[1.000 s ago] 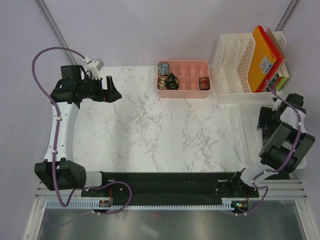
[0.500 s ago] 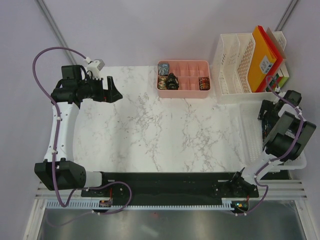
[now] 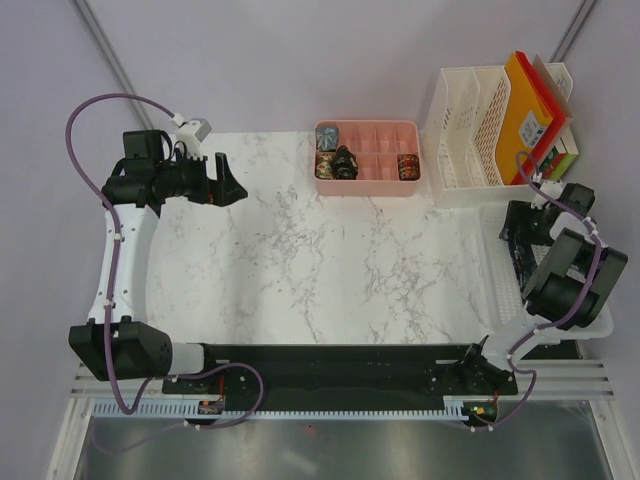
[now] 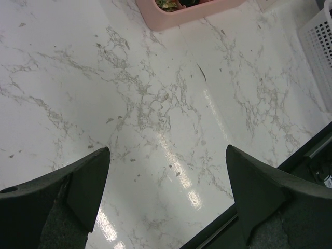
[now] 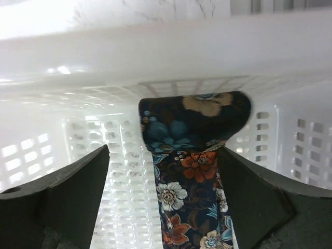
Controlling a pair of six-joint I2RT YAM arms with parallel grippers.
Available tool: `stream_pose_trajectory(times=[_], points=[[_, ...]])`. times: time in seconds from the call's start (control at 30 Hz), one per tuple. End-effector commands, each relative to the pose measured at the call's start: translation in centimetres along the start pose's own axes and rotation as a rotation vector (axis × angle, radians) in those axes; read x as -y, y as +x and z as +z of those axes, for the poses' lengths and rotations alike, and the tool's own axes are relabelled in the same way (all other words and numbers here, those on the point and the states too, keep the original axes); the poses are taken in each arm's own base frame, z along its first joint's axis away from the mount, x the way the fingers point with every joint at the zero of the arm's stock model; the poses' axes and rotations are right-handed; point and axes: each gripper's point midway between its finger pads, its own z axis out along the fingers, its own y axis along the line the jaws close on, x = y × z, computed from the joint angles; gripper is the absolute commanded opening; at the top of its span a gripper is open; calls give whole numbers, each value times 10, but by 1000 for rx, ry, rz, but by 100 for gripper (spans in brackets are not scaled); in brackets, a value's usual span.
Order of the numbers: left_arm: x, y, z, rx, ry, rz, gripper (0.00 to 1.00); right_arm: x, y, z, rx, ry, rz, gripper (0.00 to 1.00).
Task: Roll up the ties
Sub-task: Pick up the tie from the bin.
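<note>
Moved: right arm has shifted over the basket (image 3: pixel 497 290) since a second ago; left arm has not moved.
Right end effector (image 5: pixel 163 150): inside the white basket, jaws apart, nothing clamped.
Tie (image 5: pixel 192 171): dark, with orange, blue and cream flowers, lying between the right end effector's fingers (image 5: pixel 67 197). Its folded end is just ahead of the tips and the strip runs back under the wrist. It sits nearer the right-hand finger than the left; can't tell if it touches.
Basket wall: just ahead of the right end effector, past the tie's fold.
Left end effector (image 4: pixel 167 150): jaws wide apart, empty, hanging over bare marble desk (image 4: pixel 155 104).
Tray (image 3: pixel 367 186): pink, on the desk well ahead of the left end effector and well apart from the right one.
Rolled ties (image 3: pixel 343 162): four coils in tray compartments. One is dark, one grey-blue beside it, one green-brown, and one red-orange at the end of the tray nearer the right end effector.
</note>
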Motion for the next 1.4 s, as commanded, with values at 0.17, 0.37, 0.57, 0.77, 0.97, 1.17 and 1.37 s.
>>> stream_pose_trajectory(times=[0.17, 0.37, 0.57, 0.77, 0.97, 1.17, 1.37], points=[[15, -21, -11, 61, 48, 92, 100, 19, -49, -22, 124, 73, -100, 93], [18, -22, -9, 60, 71, 87, 100, 25, -44, 2, 91, 55, -112, 93], [18, -27, -10, 69, 72, 89, 100, 14, -42, 6, 113, -3, -101, 76], [20, -27, -9, 69, 86, 81, 100, -3, -78, -54, 301, -82, -132, 49], [19, -22, -11, 64, 72, 96, 100, -39, -124, -154, 508, -151, -284, 33], [19, -14, -11, 54, 72, 98, 100, -100, -162, -244, 686, -331, -398, 33], [18, -2, -7, 31, 80, 82, 100, -167, -177, -292, 787, -482, -536, 32]])
